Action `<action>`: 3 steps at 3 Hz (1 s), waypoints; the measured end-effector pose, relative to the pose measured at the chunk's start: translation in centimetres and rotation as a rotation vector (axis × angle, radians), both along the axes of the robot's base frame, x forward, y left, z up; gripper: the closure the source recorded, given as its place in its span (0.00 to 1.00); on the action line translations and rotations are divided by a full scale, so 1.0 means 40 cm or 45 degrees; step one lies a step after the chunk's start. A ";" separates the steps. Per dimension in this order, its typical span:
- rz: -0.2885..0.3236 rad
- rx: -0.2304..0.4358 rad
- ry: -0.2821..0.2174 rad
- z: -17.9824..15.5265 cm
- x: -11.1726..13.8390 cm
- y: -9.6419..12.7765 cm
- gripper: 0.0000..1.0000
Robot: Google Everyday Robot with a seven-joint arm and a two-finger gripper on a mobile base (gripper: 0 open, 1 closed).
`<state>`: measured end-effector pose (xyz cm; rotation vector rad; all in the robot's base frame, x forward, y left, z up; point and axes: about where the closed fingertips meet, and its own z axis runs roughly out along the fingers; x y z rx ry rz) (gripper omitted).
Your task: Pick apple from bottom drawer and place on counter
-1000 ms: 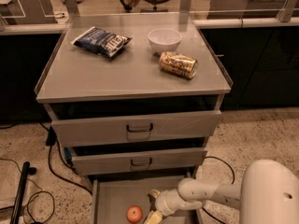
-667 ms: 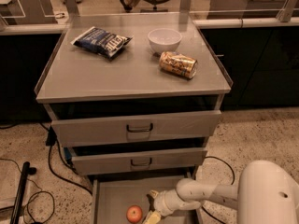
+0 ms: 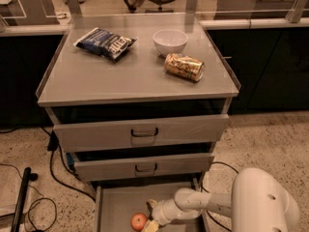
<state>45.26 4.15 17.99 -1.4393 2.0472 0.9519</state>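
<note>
While the apple (image 3: 139, 221) lies on the floor of the pulled-out bottom drawer (image 3: 119, 204), the pincer (image 3: 150, 215) sits just beside it, spread open. A white bowl (image 3: 170, 41) and gold can (image 3: 184, 67) rest on the counter (image 3: 135, 79).

The apple (image 3: 139, 221) is small, round and red-orange with a paler yellowish patch. It sits on the flat grey floor of the bottom drawer (image 3: 120, 202), towards the front edge and a little left of the middle, with the gripper (image 3: 151, 215) just beside it on its right, down inside the same drawer. That drawer, the lowest of the three, is a wide shallow grey tray pulled well out beneath the two above it, and the counter (image 3: 140, 76) is the cabinet's flat, square grey metal top with a thin raised rim, far above the apple.
</note>
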 end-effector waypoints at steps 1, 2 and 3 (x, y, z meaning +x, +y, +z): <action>-0.004 0.008 0.013 -0.050 -0.007 0.037 0.00; -0.013 0.007 0.010 -0.094 -0.016 0.063 0.00; -0.023 0.005 0.009 -0.127 -0.022 0.076 0.00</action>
